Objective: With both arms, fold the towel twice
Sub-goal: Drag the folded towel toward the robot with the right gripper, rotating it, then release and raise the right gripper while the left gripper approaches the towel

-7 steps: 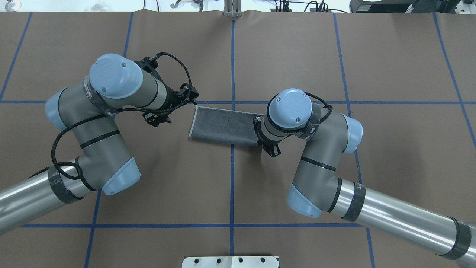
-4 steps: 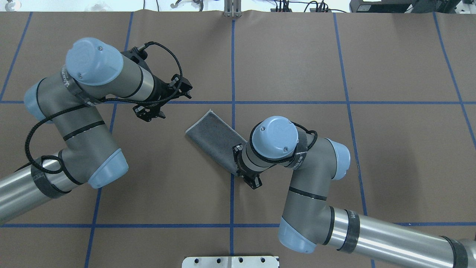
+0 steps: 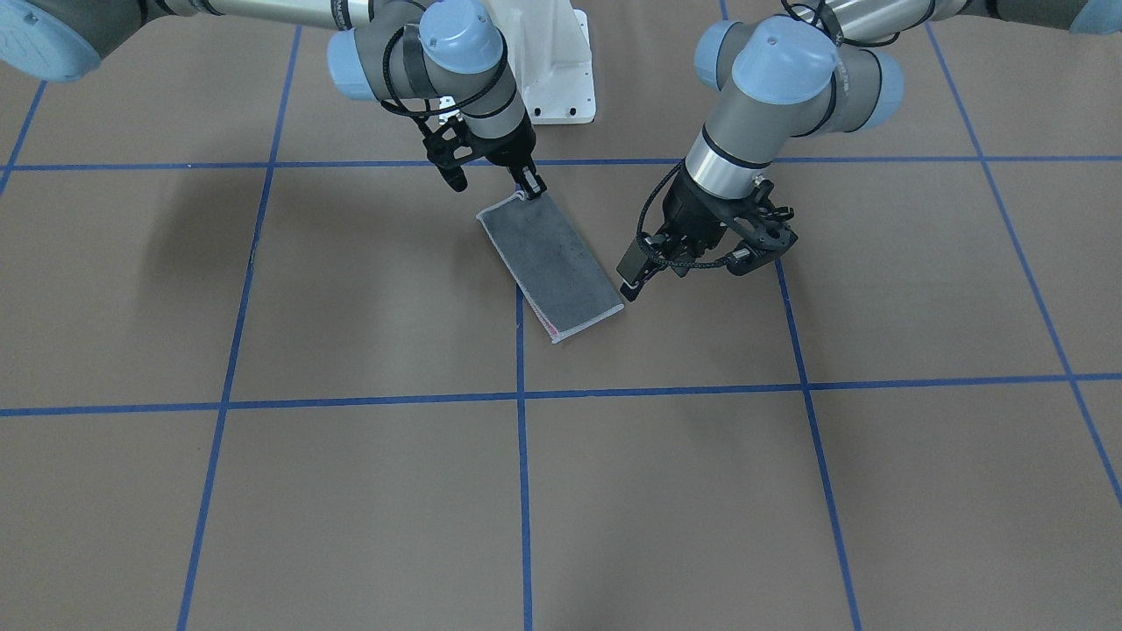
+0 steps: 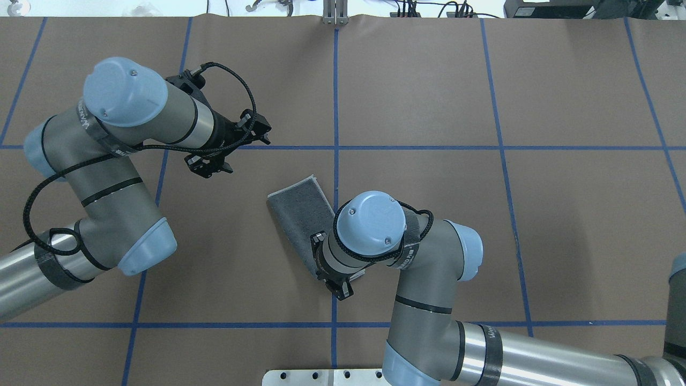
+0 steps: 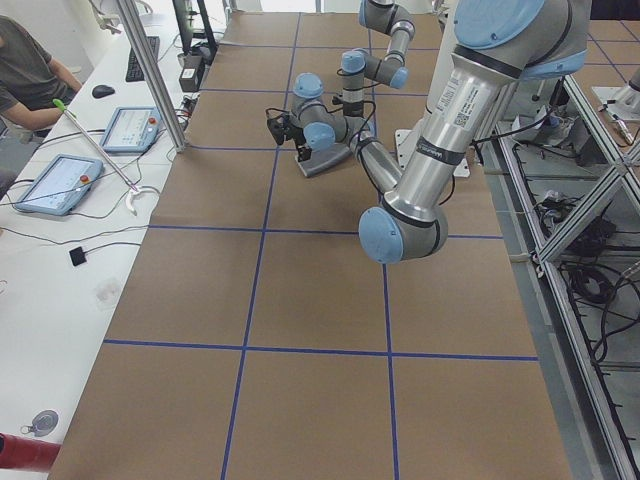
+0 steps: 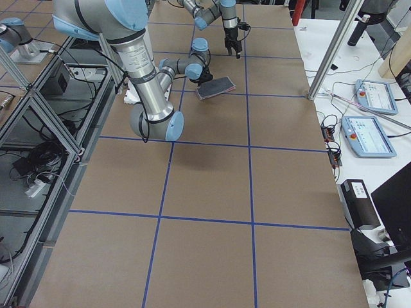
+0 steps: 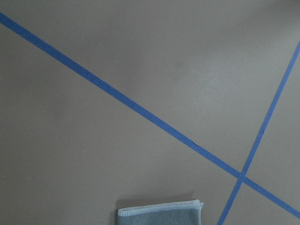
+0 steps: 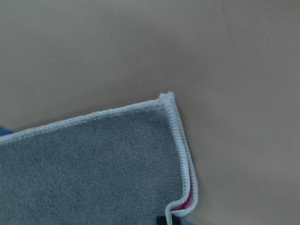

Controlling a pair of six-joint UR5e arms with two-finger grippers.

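Note:
The towel (image 3: pixel 550 263) lies folded once into a narrow strip, dark grey face up, with pink showing at its edge. It runs diagonally across the centre tape line (image 4: pixel 300 214). My right gripper (image 3: pixel 529 191) is shut on the strip's end nearest the robot. The right wrist view shows that corner (image 8: pixel 103 168) close up, with a dark fingertip at the bottom edge. In the overhead view the right wrist hides the grip. My left gripper (image 3: pixel 679 263) hangs open and empty just beside the towel's far end, not touching it. The left wrist view shows only that end (image 7: pixel 161 214).
Brown table cover with a blue tape grid (image 4: pixel 336 107). The white pedestal base (image 3: pixel 552 79) stands at the robot's side. An upright metal post (image 5: pixel 150 70), tablets and a seated person (image 5: pixel 30 70) are along the far table edge.
My right gripper has dragged its end of the towel toward the robot, swinging the strip from crosswise to diagonal. My left arm has drawn back only slightly, away from the towel.

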